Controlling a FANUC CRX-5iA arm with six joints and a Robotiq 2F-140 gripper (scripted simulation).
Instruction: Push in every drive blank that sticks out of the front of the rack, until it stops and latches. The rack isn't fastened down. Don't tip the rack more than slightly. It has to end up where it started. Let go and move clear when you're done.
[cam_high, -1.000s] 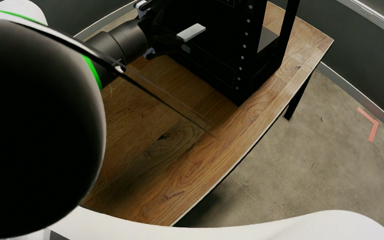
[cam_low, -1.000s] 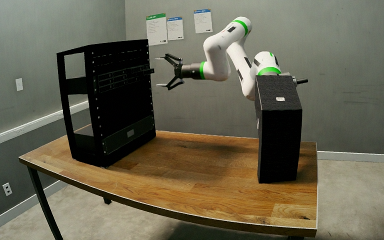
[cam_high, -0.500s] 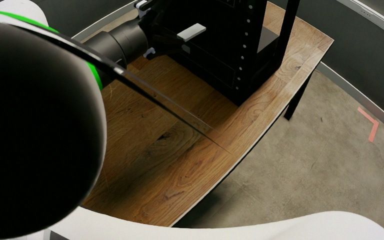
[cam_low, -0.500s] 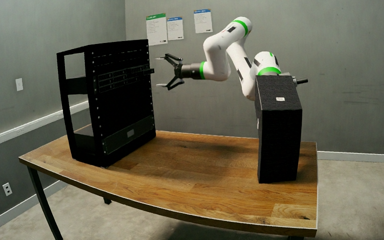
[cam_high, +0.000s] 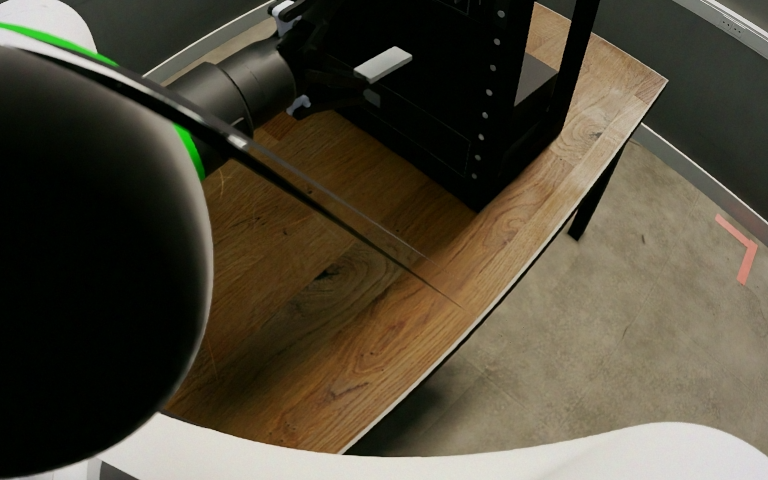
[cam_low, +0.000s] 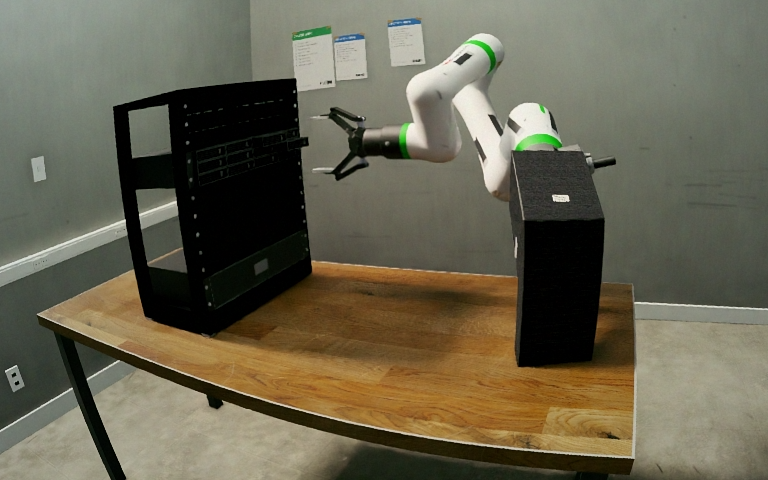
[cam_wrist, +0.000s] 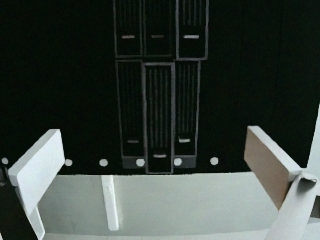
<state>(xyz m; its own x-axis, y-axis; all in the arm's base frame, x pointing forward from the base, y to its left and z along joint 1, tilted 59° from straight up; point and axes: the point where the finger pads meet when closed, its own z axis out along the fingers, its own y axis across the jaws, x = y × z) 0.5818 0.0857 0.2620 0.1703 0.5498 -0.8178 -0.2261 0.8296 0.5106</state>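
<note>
The black rack (cam_low: 243, 226) (cam_high: 453, 113) (cam_wrist: 67, 60) stands upright at the left end of the wooden table (cam_low: 396, 350) (cam_high: 339, 283). Rows of drive blanks sit high in its front. One blank (cam_low: 298, 142) sticks out at the right end of a row. In the wrist view, the middle blank (cam_wrist: 159, 114) of the nearer group reaches further toward me than its neighbours. My gripper (cam_low: 314, 143) (cam_wrist: 153, 145) is open and empty. It is level with that blank and a short way in front of it, not touching. Both pale finger pads show in front of the rack.
A tall black pedestal (cam_low: 555, 254) carries the arm at the table's right end. The arm's body fills the left of the top view. The rack has a grey panel (cam_low: 260, 266) low on its front. The table's edge lies close behind and beside the rack.
</note>
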